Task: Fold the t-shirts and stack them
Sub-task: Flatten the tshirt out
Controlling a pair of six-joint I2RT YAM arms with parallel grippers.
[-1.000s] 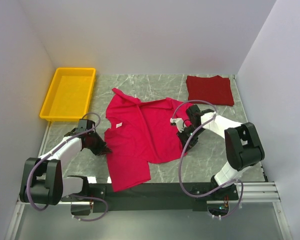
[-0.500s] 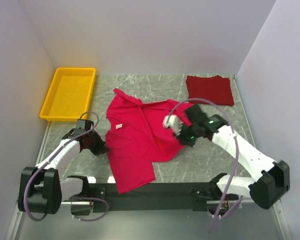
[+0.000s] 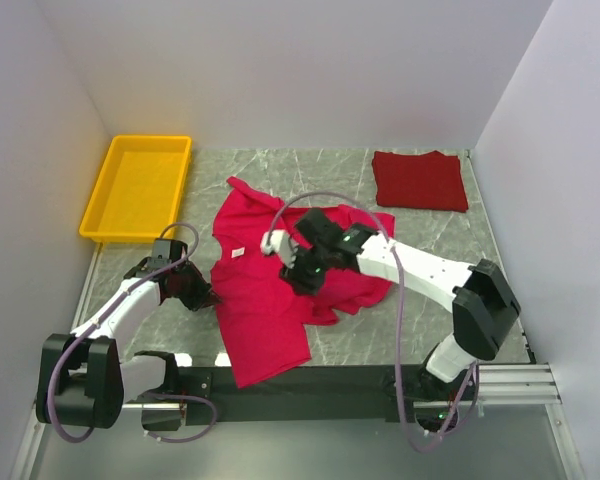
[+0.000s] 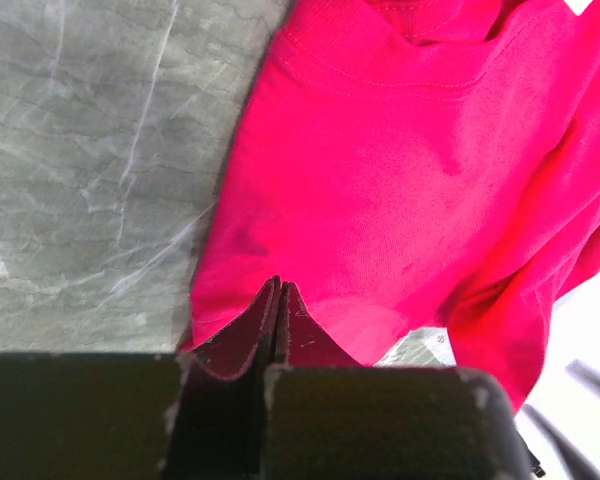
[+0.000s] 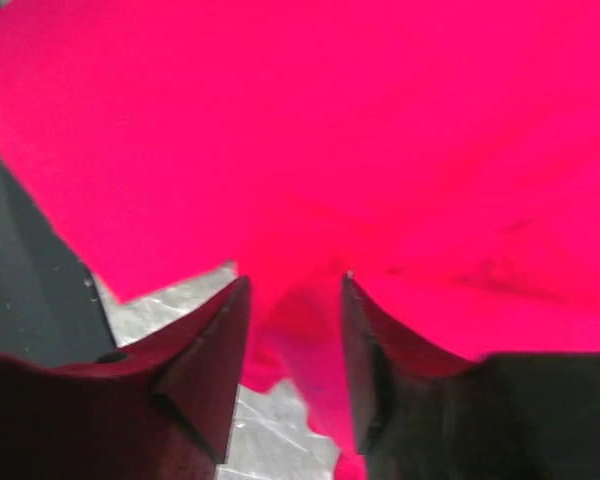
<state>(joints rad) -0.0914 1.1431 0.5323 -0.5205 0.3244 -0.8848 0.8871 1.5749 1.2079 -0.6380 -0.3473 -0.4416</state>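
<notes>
The crimson-pink t-shirt (image 3: 255, 315) lies mid-table with its right half folded over toward the middle and a white neck label (image 3: 238, 252) showing. My right gripper (image 3: 296, 268) hovers over that fold. In the right wrist view it (image 5: 295, 285) is open, with loose pink cloth (image 5: 330, 120) lying under and between the fingers. My left gripper (image 3: 200, 296) sits at the shirt's left edge. In the left wrist view it (image 4: 278, 287) is shut, tips over the cloth (image 4: 400, 160); no cloth shows between them. The maroon t-shirt (image 3: 418, 180) lies folded at the back right.
A yellow tray (image 3: 137, 187) stands at the back left. Grey marble tabletop (image 3: 430, 300) shows right of the pink shirt and to its left (image 4: 90, 150). The black base rail (image 3: 310, 380) runs along the near edge. White walls close in on three sides.
My right arm has swung left across the shirt, dragging its right side over the middle, and its jaws have gone from shut to open. The left gripper has stayed at the left edge.
</notes>
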